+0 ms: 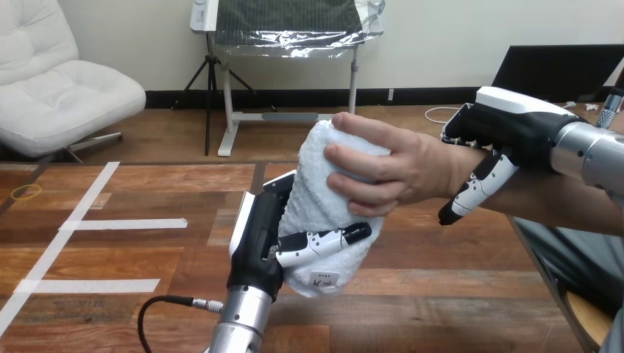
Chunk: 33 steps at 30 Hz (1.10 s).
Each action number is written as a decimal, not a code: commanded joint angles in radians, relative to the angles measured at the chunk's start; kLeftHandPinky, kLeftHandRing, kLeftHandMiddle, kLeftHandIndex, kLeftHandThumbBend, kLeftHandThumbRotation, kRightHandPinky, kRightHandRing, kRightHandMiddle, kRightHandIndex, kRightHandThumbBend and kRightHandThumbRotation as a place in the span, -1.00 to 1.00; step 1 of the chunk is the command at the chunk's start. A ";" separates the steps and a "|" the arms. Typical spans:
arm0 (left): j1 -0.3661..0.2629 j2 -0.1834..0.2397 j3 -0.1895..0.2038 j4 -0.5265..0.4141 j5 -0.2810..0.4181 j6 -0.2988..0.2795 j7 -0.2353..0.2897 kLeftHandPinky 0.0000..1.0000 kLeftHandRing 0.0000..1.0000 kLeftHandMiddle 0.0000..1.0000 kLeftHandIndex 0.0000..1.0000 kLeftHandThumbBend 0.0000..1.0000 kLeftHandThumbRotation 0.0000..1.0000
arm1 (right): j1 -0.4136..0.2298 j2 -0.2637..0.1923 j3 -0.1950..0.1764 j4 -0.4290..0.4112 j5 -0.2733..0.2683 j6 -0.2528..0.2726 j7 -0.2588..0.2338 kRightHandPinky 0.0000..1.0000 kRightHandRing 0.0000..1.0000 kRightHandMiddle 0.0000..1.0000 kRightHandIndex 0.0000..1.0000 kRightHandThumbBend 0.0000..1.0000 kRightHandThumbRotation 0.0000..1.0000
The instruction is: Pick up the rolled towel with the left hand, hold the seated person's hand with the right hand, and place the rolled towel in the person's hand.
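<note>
A white rolled towel stands nearly upright above the table's middle. My left hand comes up from the bottom edge and is shut on the towel's lower half, thumb lying across its front. The person's hand reaches in from the right and grips the towel's upper part with curled fingers. My right hand sits over the person's wrist, with fingers wrapped over the top and the thumb hanging down in front of it.
The wooden table carries white tape strips on its left half. A yellow rubber band lies at the far left edge. The table's right edge runs below the person's forearm.
</note>
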 commanded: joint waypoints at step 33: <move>-0.058 -0.080 -0.055 -0.173 0.035 0.152 0.010 0.92 0.90 0.84 0.88 0.91 0.94 | -0.038 -0.041 -0.047 -0.029 0.078 0.002 0.115 0.08 0.34 0.43 0.46 1.00 -0.13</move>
